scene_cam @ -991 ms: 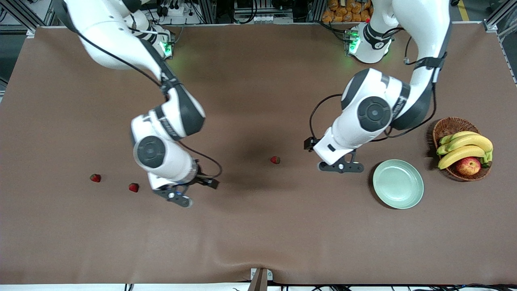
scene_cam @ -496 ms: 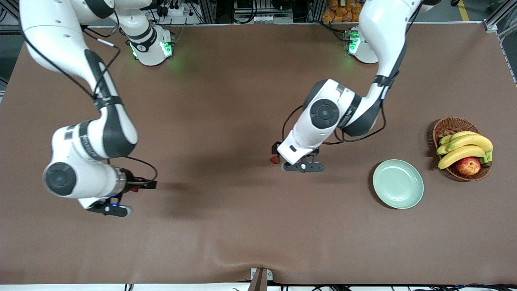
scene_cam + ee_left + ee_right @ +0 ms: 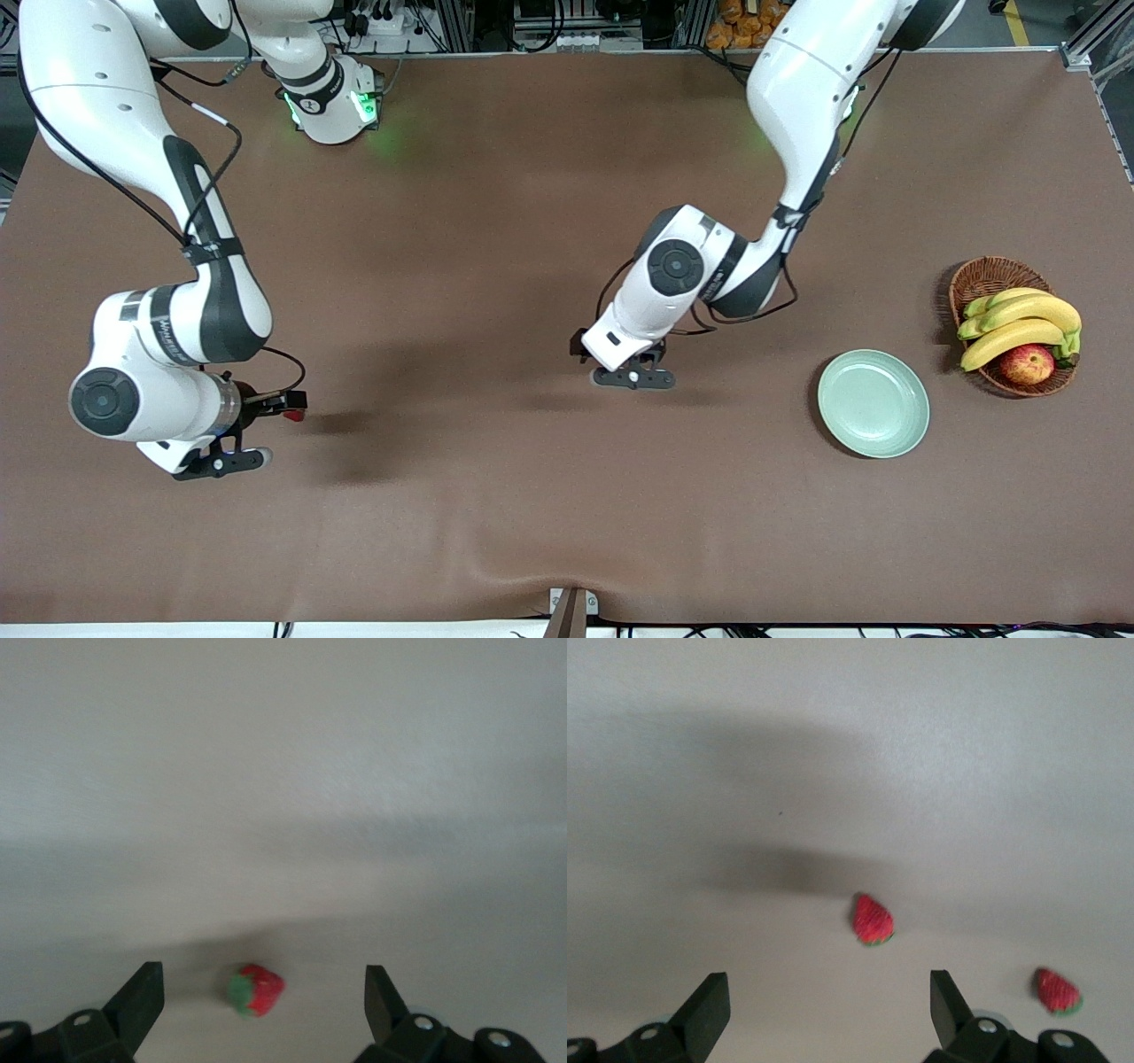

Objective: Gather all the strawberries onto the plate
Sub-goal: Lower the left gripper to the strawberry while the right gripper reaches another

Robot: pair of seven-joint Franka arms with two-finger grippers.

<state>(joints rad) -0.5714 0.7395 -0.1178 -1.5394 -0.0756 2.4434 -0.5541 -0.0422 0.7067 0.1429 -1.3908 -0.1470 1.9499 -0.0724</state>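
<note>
We read no words anywhere. Our left gripper [image 3: 261, 997] is spread wide over one red, green-capped strawberry [image 3: 254, 989]. Our right gripper [image 3: 827, 1001] is spread wide over two strawberries [image 3: 873, 920] on the table [image 3: 496, 496]. The pale green plate [image 3: 873, 403] lies beside the basket [image 3: 979, 282].

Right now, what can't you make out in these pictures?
- Front view: the strawberries are nearly all hidden under the two arms' wrists.
- Left wrist view: the strawberry between the open left pincer is blurred.
- Right wrist view: the right pincer is cut off by the edge.
</note>
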